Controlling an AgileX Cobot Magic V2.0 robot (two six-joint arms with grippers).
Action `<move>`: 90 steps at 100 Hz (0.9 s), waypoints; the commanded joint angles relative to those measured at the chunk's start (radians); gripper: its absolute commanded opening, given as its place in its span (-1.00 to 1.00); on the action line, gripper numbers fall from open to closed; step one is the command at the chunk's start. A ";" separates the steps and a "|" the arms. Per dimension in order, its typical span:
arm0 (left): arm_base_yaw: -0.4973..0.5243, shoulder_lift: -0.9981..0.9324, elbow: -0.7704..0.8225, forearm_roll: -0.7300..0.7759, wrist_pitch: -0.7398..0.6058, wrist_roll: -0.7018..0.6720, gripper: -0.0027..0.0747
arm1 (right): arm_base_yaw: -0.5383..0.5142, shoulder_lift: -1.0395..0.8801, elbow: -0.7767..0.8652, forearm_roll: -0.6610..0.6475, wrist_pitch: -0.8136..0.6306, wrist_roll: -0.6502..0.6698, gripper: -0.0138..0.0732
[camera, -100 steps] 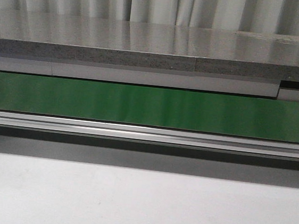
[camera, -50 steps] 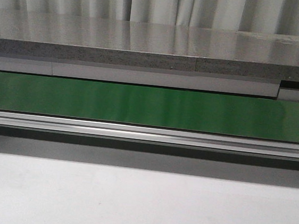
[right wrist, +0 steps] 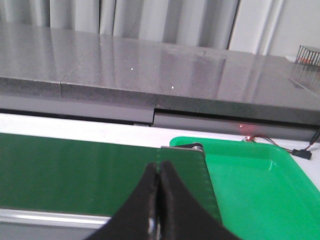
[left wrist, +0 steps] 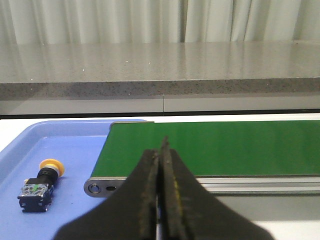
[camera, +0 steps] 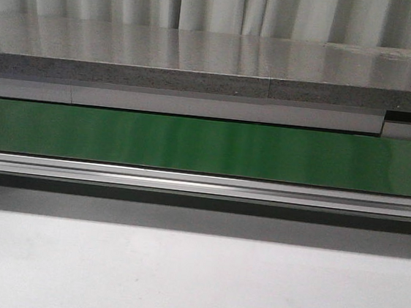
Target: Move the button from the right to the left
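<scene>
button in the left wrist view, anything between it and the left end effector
Nothing visible does. The button lies on its side in the blue tray, beside the green belt's end; the shut left end effector has open tray floor between.

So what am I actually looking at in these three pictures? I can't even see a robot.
It is a two-armed robot, and each picture comes from one of its cameras. The front view looks forward over a pale table at a long green conveyor belt, with a grey stone counter behind; neither arm shows there.

The other two cameras sit on the wrists. The dark wedge low in each picture is that arm's pincer: the left gripper and the right gripper, both closed with nothing in them.

The left wrist view shows a blue tray at the belt's end, holding the button, a yellow cap on a black body, lying on its side. The right wrist view shows a green tray at the other end; no button is seen in it.
</scene>
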 commanded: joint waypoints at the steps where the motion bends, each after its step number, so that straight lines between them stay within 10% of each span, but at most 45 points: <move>1: -0.006 -0.032 0.045 0.001 -0.073 -0.011 -0.98 | 0.003 0.012 0.015 0.011 -0.187 0.025 -0.84; 22: -0.006 -0.032 0.045 0.001 -0.073 -0.011 -0.98 | 0.004 0.012 0.111 -0.101 -0.308 0.238 -0.84; 90: -0.006 -0.032 0.045 0.001 -0.073 -0.011 -0.98 | 0.053 -0.124 0.206 -0.108 -0.255 0.238 -0.84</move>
